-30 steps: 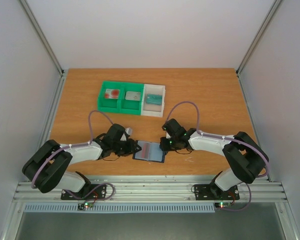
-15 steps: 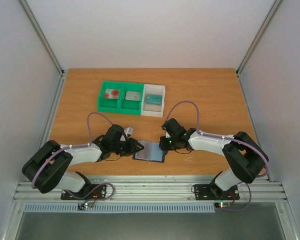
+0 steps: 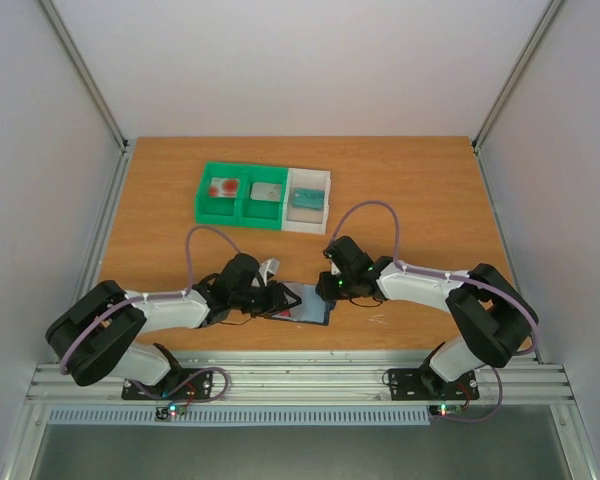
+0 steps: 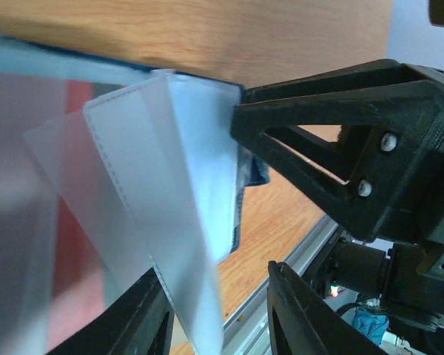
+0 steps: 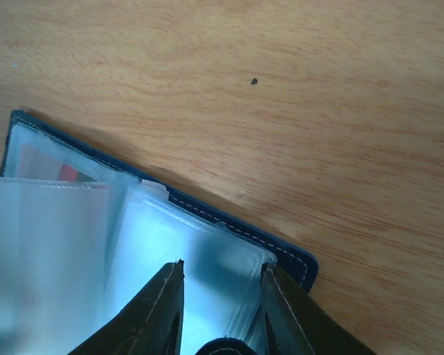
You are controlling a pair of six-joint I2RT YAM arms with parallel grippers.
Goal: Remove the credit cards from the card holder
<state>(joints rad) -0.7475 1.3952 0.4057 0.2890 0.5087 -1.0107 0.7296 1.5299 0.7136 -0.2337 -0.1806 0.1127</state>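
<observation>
The card holder lies open near the table's near edge, between the two arms. Its clear sleeves are fanned up, and a credit card — pinkish, red-blotched — shows in a pocket. The left gripper meets it from the left, jaws partly apart with one sleeve between them; the right gripper stands over its right end, fingers likewise apart. Farther off sits the green-and-white tray — a red-blotched card in its leftmost compartment.

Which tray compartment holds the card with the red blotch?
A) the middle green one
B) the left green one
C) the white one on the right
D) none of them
B: in the top view the red-blotched card lies in the leftmost green compartment of the tray.
</observation>
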